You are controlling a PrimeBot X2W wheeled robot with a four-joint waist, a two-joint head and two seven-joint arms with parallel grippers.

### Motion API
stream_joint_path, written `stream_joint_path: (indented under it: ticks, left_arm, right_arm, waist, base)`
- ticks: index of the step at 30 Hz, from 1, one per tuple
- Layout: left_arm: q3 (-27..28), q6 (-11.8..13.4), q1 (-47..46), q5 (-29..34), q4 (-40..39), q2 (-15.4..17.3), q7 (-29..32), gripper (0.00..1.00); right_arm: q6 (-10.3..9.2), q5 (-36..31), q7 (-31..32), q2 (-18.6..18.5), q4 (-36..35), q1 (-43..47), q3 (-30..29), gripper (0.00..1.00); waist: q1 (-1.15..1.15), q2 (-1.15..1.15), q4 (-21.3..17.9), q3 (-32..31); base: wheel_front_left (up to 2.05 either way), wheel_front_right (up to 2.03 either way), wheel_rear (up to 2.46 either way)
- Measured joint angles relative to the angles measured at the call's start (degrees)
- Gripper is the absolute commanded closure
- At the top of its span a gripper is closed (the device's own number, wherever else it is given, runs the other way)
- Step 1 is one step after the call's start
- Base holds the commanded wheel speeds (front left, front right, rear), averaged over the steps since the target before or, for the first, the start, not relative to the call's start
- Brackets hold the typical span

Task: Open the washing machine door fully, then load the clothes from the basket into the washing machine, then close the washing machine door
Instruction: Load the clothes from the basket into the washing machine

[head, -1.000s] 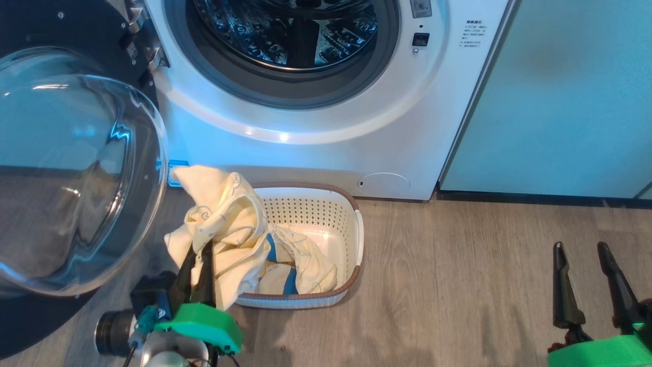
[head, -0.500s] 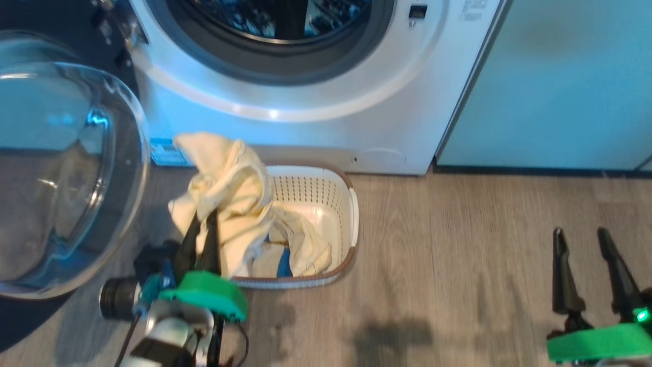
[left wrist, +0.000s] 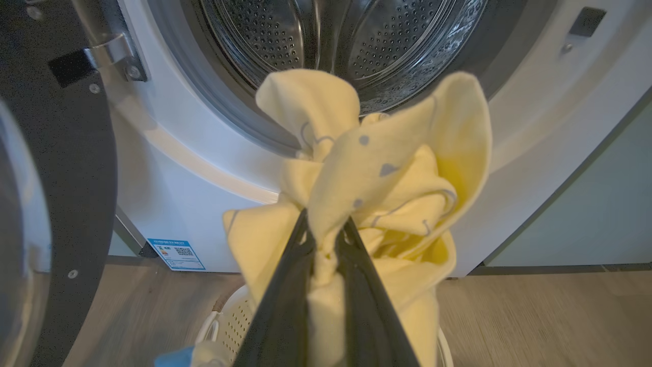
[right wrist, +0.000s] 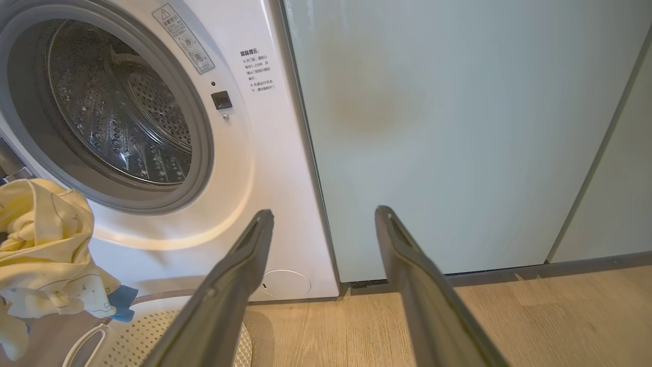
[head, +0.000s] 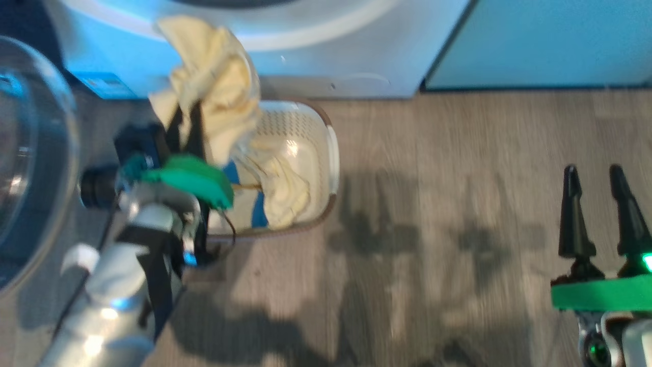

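Clothes [left wrist: 377, 168] pinched in left gripper [left wrist: 326, 224], hanging over basket [head: 332, 163]

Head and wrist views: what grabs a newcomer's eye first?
The clothes, a pale yellow bundle pinched in the left claw, hang before the open steel drum of the washing machine. The washing machine door stands swung wide at left; the right claw hovers open and empty over the floor.

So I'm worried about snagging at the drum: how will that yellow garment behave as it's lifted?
Likely floppy: the clothes fold and droop around the left pincer. Probably light, since a narrow pinch carries the bunch. A tail hangs into the basket, so it may drag or catch the rim.
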Motion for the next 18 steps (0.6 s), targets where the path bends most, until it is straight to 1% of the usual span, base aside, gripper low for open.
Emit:
stream_joint_path:
  ticks: [4,5,10,18]
  left_arm:
    - [0.3,-1.3,-6.5,0.0,3.7,0.6,1.9,1.0]
    - [0.3,-1.3,-6.5,0.0,3.7,0.6,1.9,1.0]
    - [1.7,-2.6,-14.6,-0.5,7.3,2.5,5.3,1.0]
    - [2.1,-5.0,-26.1,-1.1,10.6,6.2,13.8,1.0]
  right_arm:
    - [0.0,1.4,0.0,0.0,-0.2,-2.1,0.5,0.0]
    - [0.0,1.4,0.0,0.0,-0.2,-2.1,0.5,0.0]
    - [0.0,3.7,0.0,0.0,-0.3,-4.3,1.3,0.0]
    - [0.0,6.5,0.0,0.0,-0.3,-5.4,2.5,0.0]
  waist:
    - [0.0,0.0,-1.9,3.7]
    - [0.0,0.0,-1.9,3.7]
    - [0.0,0.0,-4.6,7.6]
    - [-0.01,0.0,-8.5,11.7]
  base:
    - [0.0,0.0,0.0]
    - [0.0,0.0,0.0]
    - [0.0,0.0,0.0]
    - [0.0,0.0,0.0]
